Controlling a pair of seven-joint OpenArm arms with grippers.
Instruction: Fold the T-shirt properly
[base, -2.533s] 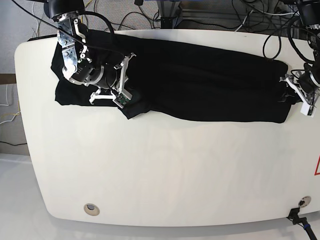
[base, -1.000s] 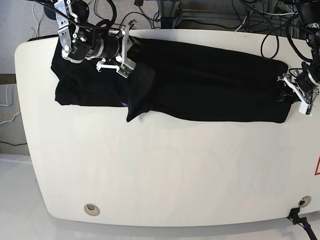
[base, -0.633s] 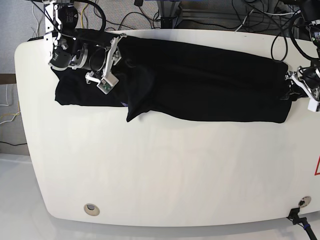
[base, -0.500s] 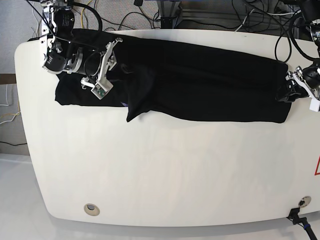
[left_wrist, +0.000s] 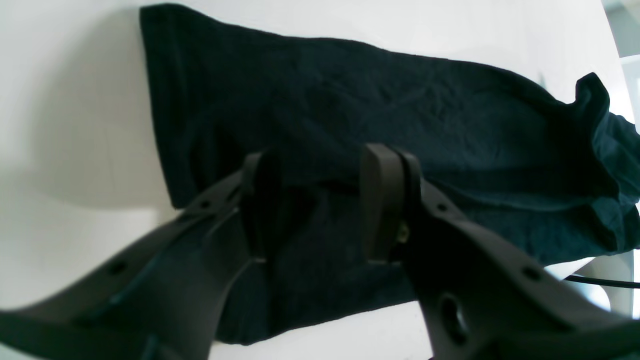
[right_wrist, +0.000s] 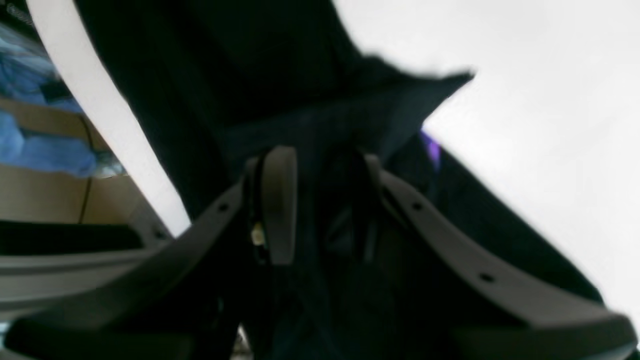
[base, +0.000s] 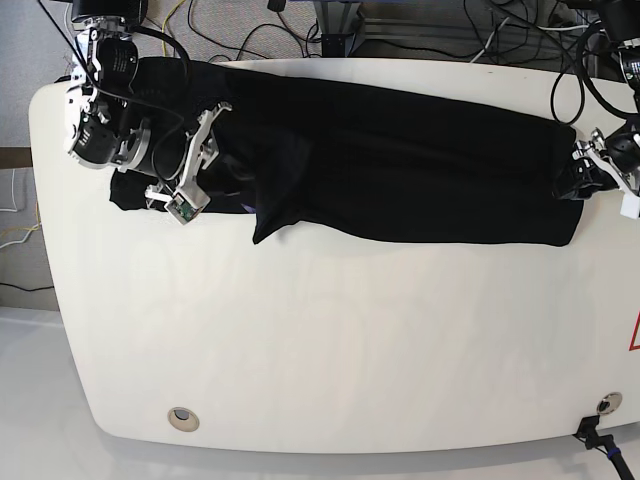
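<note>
Folding T-shirt (base: 400, 170) lengthwise on bench (base: 330, 340); both sets of fingers parted over cloth (grip unclear). Next: pinch 9 o'clock end, carry toward 3.

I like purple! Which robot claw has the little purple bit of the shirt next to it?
The right gripper. Its camera shows a purple scrap peeking from the T-shirt; the left gripper sees only dark cloth.
</note>
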